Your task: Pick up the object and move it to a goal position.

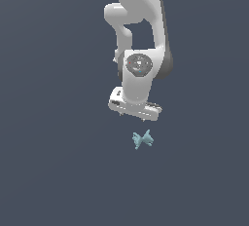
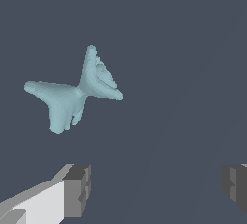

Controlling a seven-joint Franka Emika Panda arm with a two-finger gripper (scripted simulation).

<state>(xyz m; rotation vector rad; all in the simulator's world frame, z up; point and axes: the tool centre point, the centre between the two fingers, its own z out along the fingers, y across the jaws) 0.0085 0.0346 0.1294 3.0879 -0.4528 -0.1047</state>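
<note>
Object [image 2: 73, 91] outside spread fingers [image 2: 76, 190]

The object [image 1: 143, 140] [image 2: 75, 91] is a small pale teal-blue piece shaped like a spiky bow tie: two flared, pointed lobes pinched together at a narrow waist. One lobe is ridged and cone-like, the other spreads into blunt prongs. It lies alone on the plain dark grey surface, well away from any visible edge

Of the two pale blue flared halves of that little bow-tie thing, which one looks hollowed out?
On the bow-tie object, the half shows a ridged hollow; the other half looks solid, with stubby spikes. The open claw grips neither.
</note>
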